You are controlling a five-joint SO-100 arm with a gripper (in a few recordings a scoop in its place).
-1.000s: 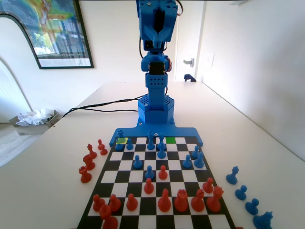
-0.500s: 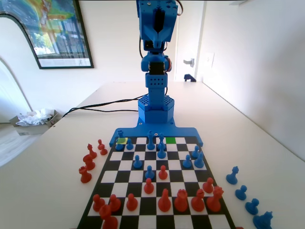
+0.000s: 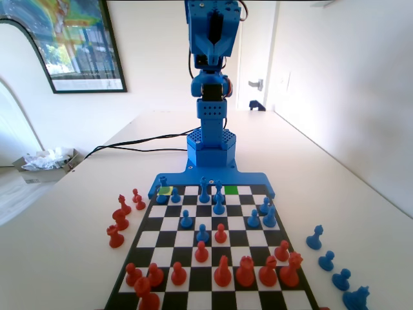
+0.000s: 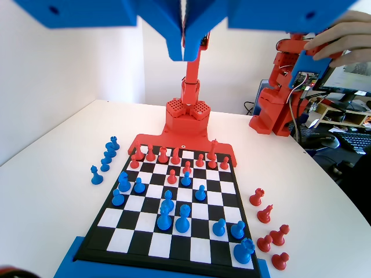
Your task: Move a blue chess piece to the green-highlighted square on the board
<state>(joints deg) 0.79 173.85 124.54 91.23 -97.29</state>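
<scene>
1. Blue chess piece (image 3: 162,195): we see one standing on the pale yellow-green square (image 3: 166,190) at the far left corner of the board (image 3: 169,240) in the fixed view, in the row just before the blue bar (image 3: 213,180).
2. We see the green-highlighted square (image 3: 230,190) in that same far row, right of centre, with nothing on it.
3. We find other blue pieces spread over the far half of the board and red pieces (image 3: 222,271) along the near rows.
4. We note captured red pieces (image 3: 119,221) left of the board and captured blue ones (image 3: 328,261) to its right, all on the white surface (image 3: 335,194).
5. We see a framed poster (image 3: 71,42) on the left wall, black cables (image 3: 139,143) and a door (image 3: 255,58) behind.
6. We see the blue arm (image 3: 211,77) upright, folded high above its base; in the wrist view the gripper (image 4: 185,52) hangs well above the board, jaws together, holding nothing.
</scene>
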